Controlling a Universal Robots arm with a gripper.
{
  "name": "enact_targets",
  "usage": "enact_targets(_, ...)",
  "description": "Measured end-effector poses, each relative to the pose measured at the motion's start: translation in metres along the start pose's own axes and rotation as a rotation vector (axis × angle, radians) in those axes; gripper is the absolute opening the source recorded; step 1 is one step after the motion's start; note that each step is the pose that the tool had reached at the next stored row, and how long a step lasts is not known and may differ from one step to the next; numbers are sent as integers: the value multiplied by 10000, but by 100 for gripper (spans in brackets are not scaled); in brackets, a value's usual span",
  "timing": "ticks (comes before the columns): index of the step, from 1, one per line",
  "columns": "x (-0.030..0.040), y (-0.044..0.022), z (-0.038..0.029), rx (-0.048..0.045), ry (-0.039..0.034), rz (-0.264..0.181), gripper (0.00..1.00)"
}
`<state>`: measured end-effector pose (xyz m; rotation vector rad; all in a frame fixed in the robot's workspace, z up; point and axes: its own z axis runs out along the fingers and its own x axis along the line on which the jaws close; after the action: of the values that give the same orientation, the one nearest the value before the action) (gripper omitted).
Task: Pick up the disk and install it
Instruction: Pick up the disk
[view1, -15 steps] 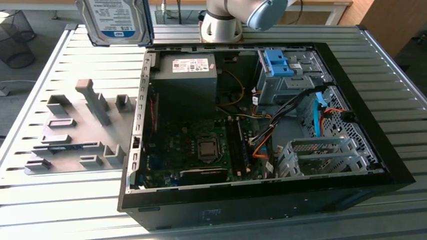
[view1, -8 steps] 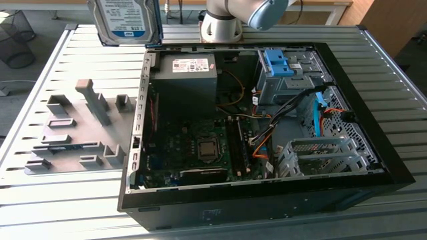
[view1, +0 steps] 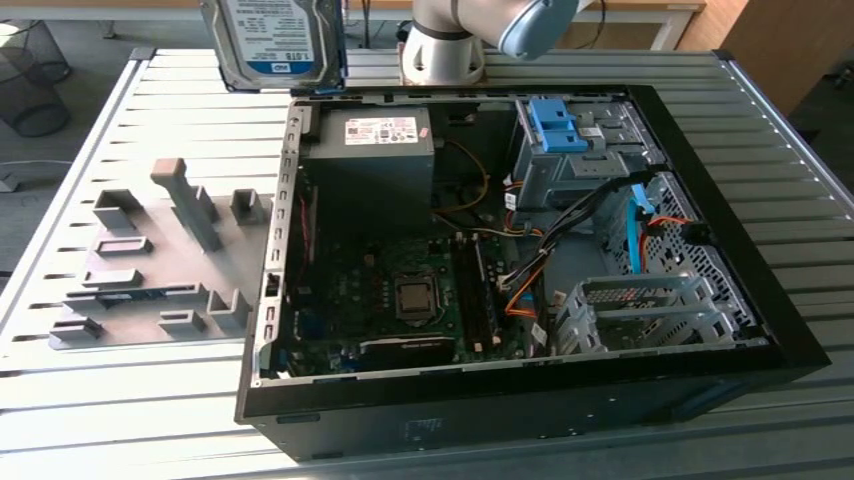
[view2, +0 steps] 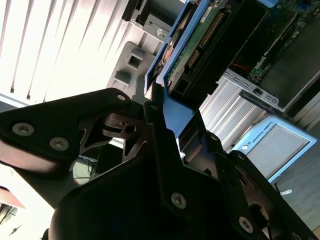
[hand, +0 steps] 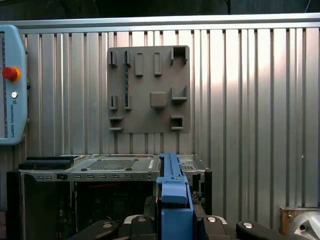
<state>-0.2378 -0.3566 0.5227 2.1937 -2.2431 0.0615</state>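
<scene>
**Q:** Where is the disk (view1: 274, 40) located?
**A:** In the exterior view it is held upright, label outward, above the slatted table (view1: 134, 400), at 11 o'clock from the open computer case (view1: 534, 250).
**Q:** How is the gripper (view2: 175, 112) set?
**A:** In the second wrist view it is seen clamped on the disk's blue rail. A grey fixture plate (view1: 147, 260) lies at 9 o'clock from the case.

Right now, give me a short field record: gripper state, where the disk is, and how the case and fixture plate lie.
gripper: shut on the blue rail of the disk
disk: raised clear of the slatted table, outside the computer case
computer case: on its side, open, interior exposed
drive bay: inside the case, blue brackets on top
fixture plate: flat on the table, at the exterior view's left of the case
</scene>
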Motion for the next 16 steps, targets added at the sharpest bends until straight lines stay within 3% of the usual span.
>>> enact_targets(16, -9, -387, 10, 0, 0, 0, 36)
